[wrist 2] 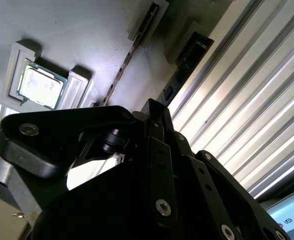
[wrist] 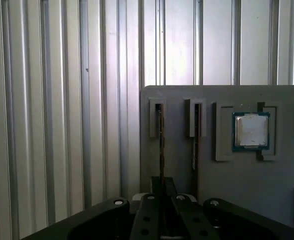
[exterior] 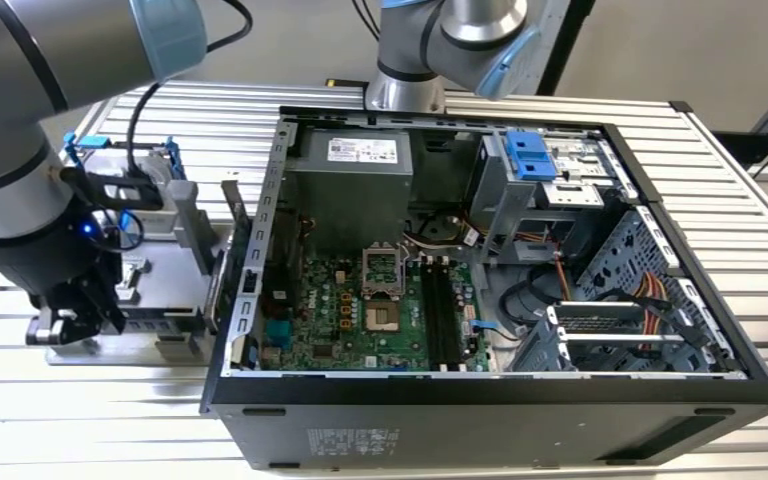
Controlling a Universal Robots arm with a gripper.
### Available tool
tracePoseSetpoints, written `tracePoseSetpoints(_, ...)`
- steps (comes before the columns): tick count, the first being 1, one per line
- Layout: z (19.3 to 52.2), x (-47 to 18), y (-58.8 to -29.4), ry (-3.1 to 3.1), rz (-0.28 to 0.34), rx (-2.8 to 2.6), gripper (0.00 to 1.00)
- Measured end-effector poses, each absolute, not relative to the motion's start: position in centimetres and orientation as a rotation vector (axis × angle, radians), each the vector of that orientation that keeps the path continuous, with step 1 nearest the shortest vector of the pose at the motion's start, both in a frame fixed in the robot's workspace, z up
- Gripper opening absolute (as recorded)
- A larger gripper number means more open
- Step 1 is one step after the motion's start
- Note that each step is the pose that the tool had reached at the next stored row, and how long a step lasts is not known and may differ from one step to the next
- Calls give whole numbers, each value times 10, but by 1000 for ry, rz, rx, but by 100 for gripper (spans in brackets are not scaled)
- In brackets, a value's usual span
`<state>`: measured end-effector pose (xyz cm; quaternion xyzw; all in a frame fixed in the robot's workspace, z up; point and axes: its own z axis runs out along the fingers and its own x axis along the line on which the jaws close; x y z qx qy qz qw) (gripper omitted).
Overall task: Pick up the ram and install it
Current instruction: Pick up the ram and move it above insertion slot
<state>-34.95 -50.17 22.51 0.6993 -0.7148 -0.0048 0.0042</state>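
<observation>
The ram (wrist: 160,145) is a thin dark stick standing on edge in a slot of the grey holder plate (wrist: 247,190). In the second wrist view the same ram (wrist 2: 129,55) runs as a narrow dark line up to the fingers. My gripper (wrist: 162,184) sits right on the stick's middle, its black fingers (wrist 2: 154,112) pressed together around the ram. In the exterior view the gripper (exterior: 71,318) is low over the holder (exterior: 157,335), on the exterior view's left of the computer case.
A second stick (wrist: 195,145) stands in the neighbouring slot, and a square silver processor (wrist: 251,131) lies in a recess beside it. The open computer case (exterior: 491,410) shows its motherboard and long memory slots (exterior: 440,310). A blue-framed drive (exterior: 124,165) stands behind the holder. The table (wrist: 62,125) is ribbed metal.
</observation>
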Motion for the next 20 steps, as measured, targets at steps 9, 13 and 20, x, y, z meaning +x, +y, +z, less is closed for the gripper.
tracePoseSetpoints(9,231,-349,-502,-2240,-15,2191,0)
tracePoseSetpoints(13,234,-350,-502,-2240,-15,2192,0)
tracePoseSetpoints(20,238,-349,-502,-2243,-15,2190,0)
